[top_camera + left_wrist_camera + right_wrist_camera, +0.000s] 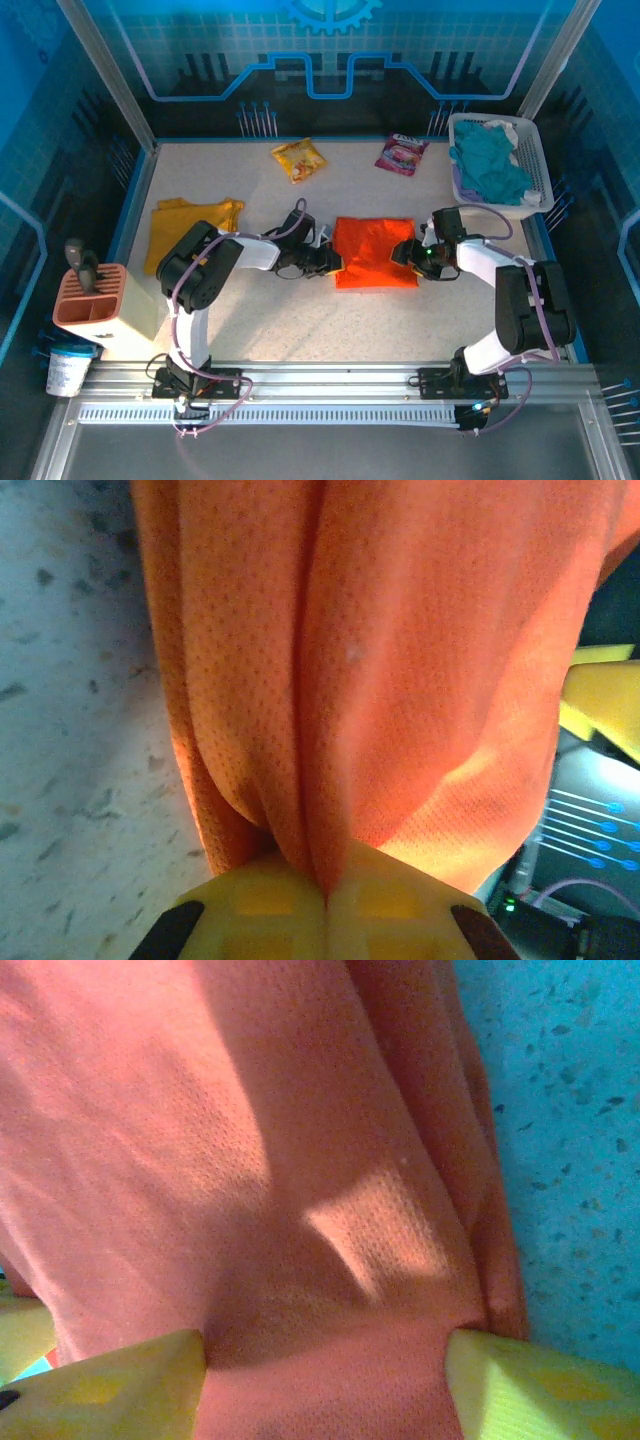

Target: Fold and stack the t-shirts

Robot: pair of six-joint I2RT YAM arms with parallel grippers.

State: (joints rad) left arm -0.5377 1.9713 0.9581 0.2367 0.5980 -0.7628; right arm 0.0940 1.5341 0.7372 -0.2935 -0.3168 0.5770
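The orange t-shirt (400, 680) is seen as matt cloth with a fine dotted knit, softly creased. The mustard t-shirt (190, 228) is also of matt cloth. The left pincer (325, 892) is formed of smooth yellow plastic. The surface (70, 730) is finished matt and speckled like stone. The yellow snack packet (299, 159) and the purple snack packet (402, 154) are wrapped in glossy foil. The laundry basket (535, 165) is moulded as a white plastic lattice.

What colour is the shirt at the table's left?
That shirt is mustard yellow, clearest in the top external view.
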